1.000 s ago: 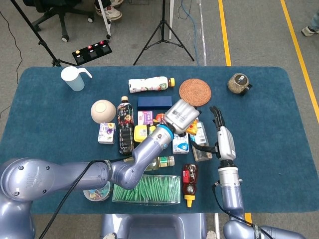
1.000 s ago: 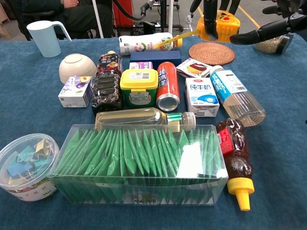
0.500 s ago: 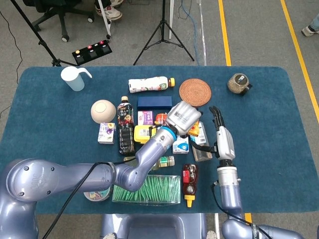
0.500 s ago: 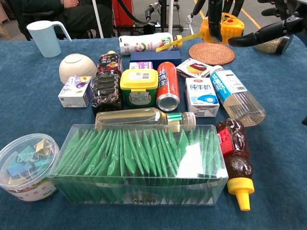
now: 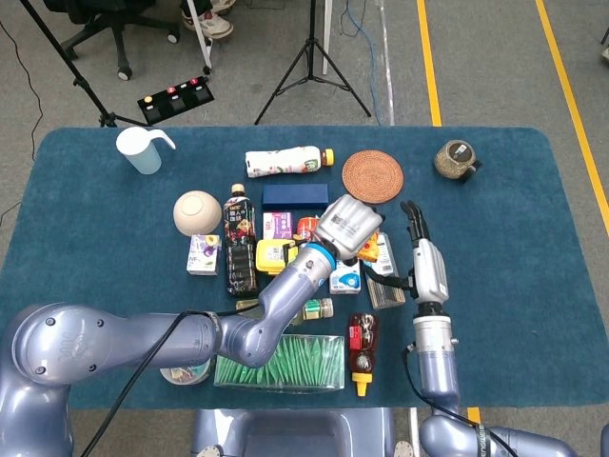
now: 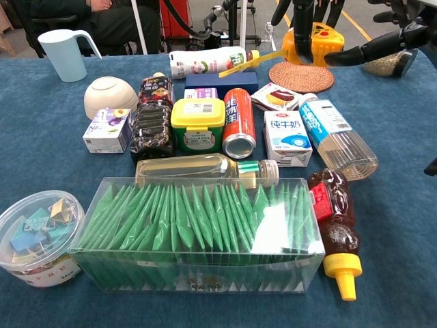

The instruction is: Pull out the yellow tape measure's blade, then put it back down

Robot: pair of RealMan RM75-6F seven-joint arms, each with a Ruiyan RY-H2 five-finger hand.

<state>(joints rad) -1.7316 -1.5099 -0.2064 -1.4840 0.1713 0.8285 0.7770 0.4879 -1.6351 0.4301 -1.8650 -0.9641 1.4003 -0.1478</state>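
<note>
— What do we have nearest us on the table (image 6: 41, 150)?

— The clear box of green packets (image 6: 198, 229) runs along the front edge, with the tub of binder clips (image 6: 34, 236) at its left and the honey bear bottle (image 6: 334, 225) lying at its right. Just behind the box lies a clear bottle of yellowish liquid (image 6: 205, 167) on its side.

— And past that row?

— We see a yellow-lidded jar (image 6: 198, 123), a red can (image 6: 239, 121) and a milk carton (image 6: 287, 137) packed side by side, then the blue box (image 6: 220, 80) and the woven coaster (image 6: 301, 75) further back.

— Where is the yellow tape measure (image 6: 314, 42)?

— Up off the table, above the coaster in the chest view. Our left hand (image 5: 350, 226) is clamped around it from above; dark fingers (image 6: 301, 27) wrap down over its yellow case. The blade (image 6: 249, 61) sticks out to the left of the case, slanting down toward the white bottle (image 6: 205, 61) lying at the back.

— And our right hand (image 5: 424, 259)?

— It hovers just right of the tape measure, its thumb against the case, fingers stretched out straight and holding nothing. In the chest view a dark finger (image 6: 375, 48) rests its tip on the case.
</note>
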